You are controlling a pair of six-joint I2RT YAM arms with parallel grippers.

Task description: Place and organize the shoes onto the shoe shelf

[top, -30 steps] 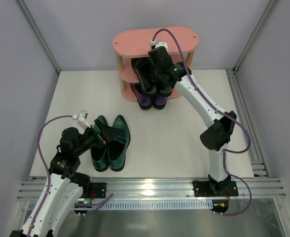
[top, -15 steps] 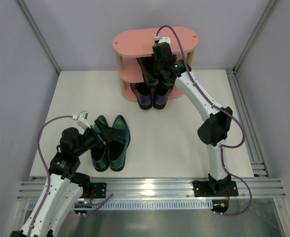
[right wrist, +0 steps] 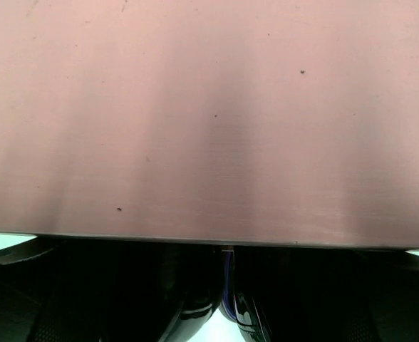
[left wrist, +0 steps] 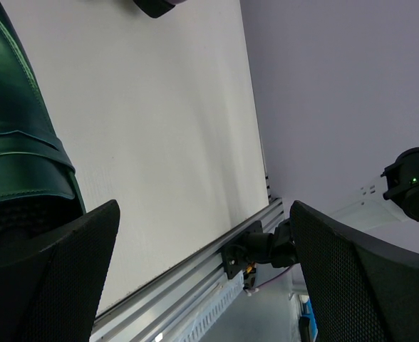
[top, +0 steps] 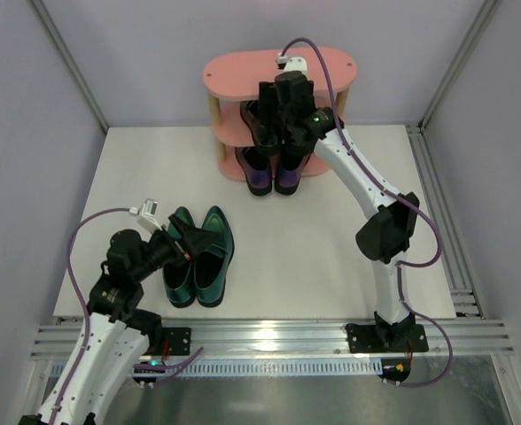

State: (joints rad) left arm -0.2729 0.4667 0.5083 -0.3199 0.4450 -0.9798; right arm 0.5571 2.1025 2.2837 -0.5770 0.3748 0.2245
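Note:
The pink shoe shelf (top: 243,71) stands at the table's far edge. The purple shoes (top: 274,181) sit on its bottom tier and the black shoes (top: 262,135) on the middle tier, heels outward. My right gripper (top: 283,104) hangs over the black pair at the shelf's front, open. In the right wrist view a pink board (right wrist: 209,121) fills the frame, with the black shoes (right wrist: 181,299) below its edge and between my spread fingers. The teal-green shoes (top: 198,257) lie side by side near the left front. My left gripper (top: 182,241) (left wrist: 206,278) hovers open beside one teal shoe (left wrist: 17,142), holding nothing.
Grey walls close in the white table on three sides. An aluminium rail (top: 269,341) runs along the near edge, with both arm bases bolted on. The right arm's base (left wrist: 266,246) shows in the left wrist view.
My right gripper has opened and moved up and back toward the shelf, and the black shoes now rest deeper on the middle tier. The left arm and teal shoes have not moved.

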